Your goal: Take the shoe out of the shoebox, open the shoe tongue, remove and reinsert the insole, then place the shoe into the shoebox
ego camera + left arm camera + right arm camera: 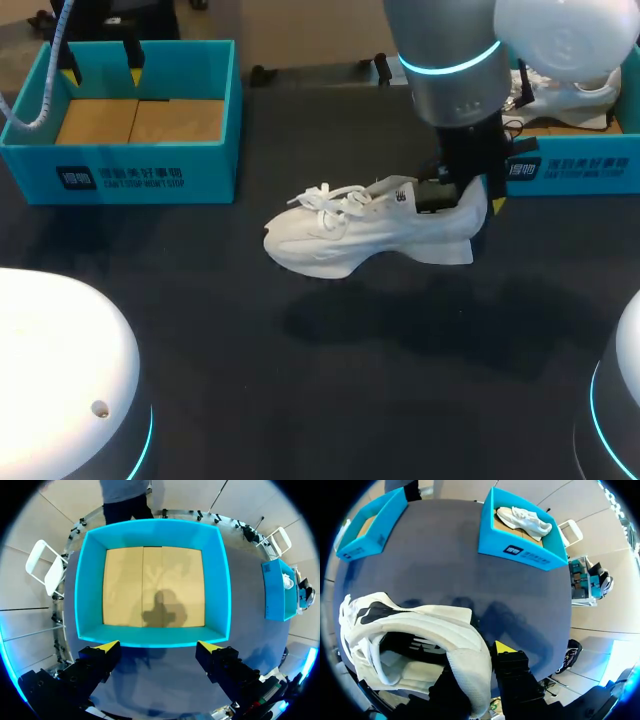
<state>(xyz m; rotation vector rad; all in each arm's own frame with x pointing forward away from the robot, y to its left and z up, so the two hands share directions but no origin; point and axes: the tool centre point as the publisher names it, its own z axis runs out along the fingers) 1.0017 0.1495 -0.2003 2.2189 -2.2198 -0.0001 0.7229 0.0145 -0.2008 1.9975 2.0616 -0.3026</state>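
A white sneaker [350, 240] is held in the air above the dark table, toe pointing left, laces loose. My right gripper [472, 200] is shut on its heel collar, one finger inside the shoe and one outside. In the right wrist view the heel [465, 655] sits between the fingers of that gripper [477, 672], and the dark insole area shows inside the shoe's opening. An empty teal shoebox [140, 172] with a cardboard floor stands at the back left. My left gripper [100, 60] hangs open above it, with nothing between the fingers; in the left wrist view this gripper [159, 647] looks straight down into the box [150, 530].
A second teal shoebox [570, 170] at the back right holds another white sneaker [525, 520]. Both boxes stand along the table's far edge. Dark bare tabletop lies in front of the shoe.
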